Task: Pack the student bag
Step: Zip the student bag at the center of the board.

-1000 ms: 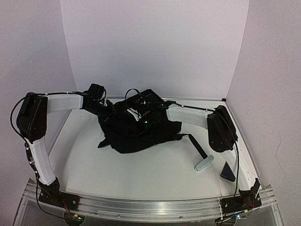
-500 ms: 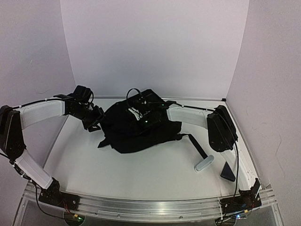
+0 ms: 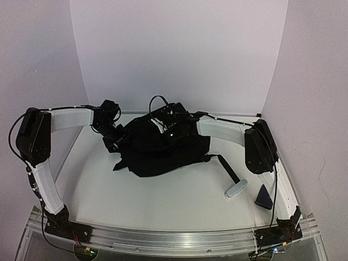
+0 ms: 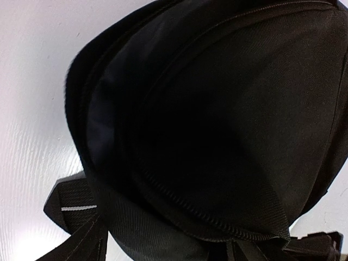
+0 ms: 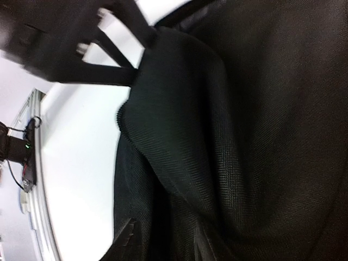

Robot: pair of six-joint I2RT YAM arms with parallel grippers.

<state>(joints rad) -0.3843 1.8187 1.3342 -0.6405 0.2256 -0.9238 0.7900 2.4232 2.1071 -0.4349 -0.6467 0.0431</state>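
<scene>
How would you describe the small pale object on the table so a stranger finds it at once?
Start at the black backpack in the middle of the white table. Its long strap runs toward the near right; near its end lies a pale grey oblong object. The pouch beside it is dark; only this one is light.

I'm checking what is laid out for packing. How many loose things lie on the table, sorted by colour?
Black: 1, the student bag
Light grey: 1, a small oblong item
Dark blue: 1, a small pouch
Total: 3
</scene>
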